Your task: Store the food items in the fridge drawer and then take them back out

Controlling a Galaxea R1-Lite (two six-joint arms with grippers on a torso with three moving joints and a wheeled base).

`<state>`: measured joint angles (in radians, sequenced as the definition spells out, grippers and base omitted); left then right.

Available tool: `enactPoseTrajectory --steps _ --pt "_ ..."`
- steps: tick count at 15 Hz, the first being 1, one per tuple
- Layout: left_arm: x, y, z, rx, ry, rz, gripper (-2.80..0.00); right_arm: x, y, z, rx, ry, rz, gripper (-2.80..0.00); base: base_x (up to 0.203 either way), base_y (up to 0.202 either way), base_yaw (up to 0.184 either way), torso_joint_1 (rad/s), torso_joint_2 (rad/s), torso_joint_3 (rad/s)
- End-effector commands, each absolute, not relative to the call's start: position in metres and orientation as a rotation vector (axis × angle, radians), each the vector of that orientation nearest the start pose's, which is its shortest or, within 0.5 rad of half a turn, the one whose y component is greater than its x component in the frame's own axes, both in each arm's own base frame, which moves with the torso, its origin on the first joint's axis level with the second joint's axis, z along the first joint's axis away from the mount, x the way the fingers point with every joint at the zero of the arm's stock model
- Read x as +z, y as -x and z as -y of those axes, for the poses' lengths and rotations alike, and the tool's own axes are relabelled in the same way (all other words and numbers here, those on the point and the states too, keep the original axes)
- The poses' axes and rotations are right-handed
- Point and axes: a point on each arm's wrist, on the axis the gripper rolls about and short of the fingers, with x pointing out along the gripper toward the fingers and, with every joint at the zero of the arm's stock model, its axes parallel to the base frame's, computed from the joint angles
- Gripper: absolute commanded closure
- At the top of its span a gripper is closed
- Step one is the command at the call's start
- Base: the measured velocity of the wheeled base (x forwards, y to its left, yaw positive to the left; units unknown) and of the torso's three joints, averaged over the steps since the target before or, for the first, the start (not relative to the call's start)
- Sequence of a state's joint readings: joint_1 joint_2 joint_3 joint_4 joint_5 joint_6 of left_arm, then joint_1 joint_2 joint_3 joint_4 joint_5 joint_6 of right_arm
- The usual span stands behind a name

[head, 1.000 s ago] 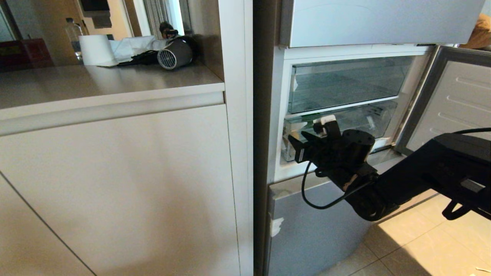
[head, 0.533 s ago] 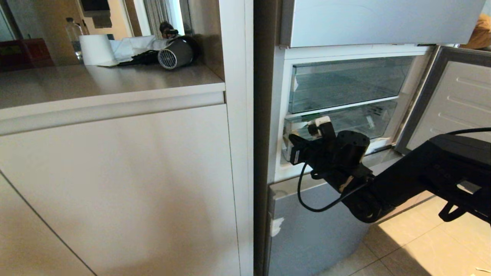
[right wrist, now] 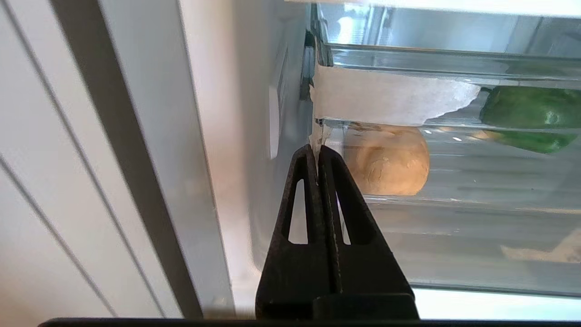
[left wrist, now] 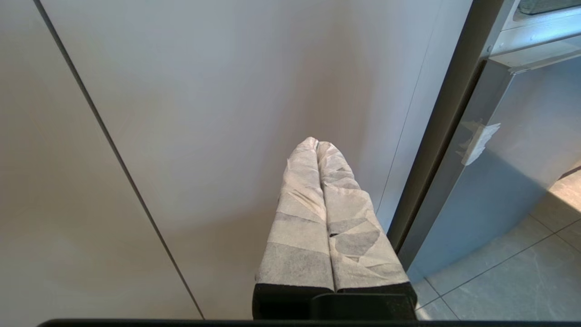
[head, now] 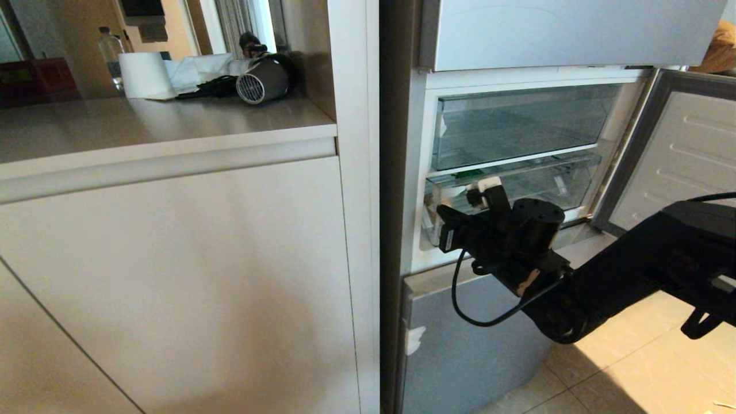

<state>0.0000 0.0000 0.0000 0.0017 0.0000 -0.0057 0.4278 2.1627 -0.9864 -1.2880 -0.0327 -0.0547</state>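
Potato (right wrist: 390,160) and green pepper (right wrist: 526,118) lie inside the clear fridge drawer (right wrist: 454,236): storing looks done, removal remains. Right gripper (right wrist: 317,147) fingers pinch the drawer's white tape tab (right wrist: 386,97) at its left corner; left gripper (left wrist: 317,144) fingers are pressed together, empty.

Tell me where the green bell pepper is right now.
In the right wrist view the green bell pepper lies inside the lower clear fridge drawer, beside the tan potato, on the potato's far side from the shut right hand.

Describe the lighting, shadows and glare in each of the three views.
Head view: sunlight patches the floor tiles, with the arm's shadow beside them; the countertop carries a soft sheen. Left wrist view: even, dim light, with the shut left gripper shadowing the cabinet panel. Right wrist view: bright glare along the clear drawer edges.
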Motion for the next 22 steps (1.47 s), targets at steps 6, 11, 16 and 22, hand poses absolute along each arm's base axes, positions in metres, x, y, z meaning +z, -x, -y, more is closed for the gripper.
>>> enactPoseTrajectory --steps 6,11,16,22 --pt "0.075 0.023 0.000 0.000 0.006 -0.002 0.00 0.143 -0.309 -0.171 0.381 0.032 0.079 0.00 0.000 0.000 0.000 0.000 0.00 0.000" --pt "0.075 0.023 0.000 0.000 0.006 -0.002 0.00 0.140 -0.301 -0.172 0.391 0.034 0.060 -2.80 0.000 0.000 0.000 0.000 0.00 0.000" --pt "0.075 0.023 0.000 0.000 0.006 -0.002 0.00 0.149 -0.276 -0.170 0.376 0.035 0.058 -2.80 0.000 0.000 0.000 0.000 0.00 0.000" --pt "0.075 0.023 0.000 0.000 0.006 -0.002 0.00 0.159 -0.238 -0.161 0.391 0.032 0.061 -2.80 0.000 0.000 0.000 0.000 0.00 0.000"
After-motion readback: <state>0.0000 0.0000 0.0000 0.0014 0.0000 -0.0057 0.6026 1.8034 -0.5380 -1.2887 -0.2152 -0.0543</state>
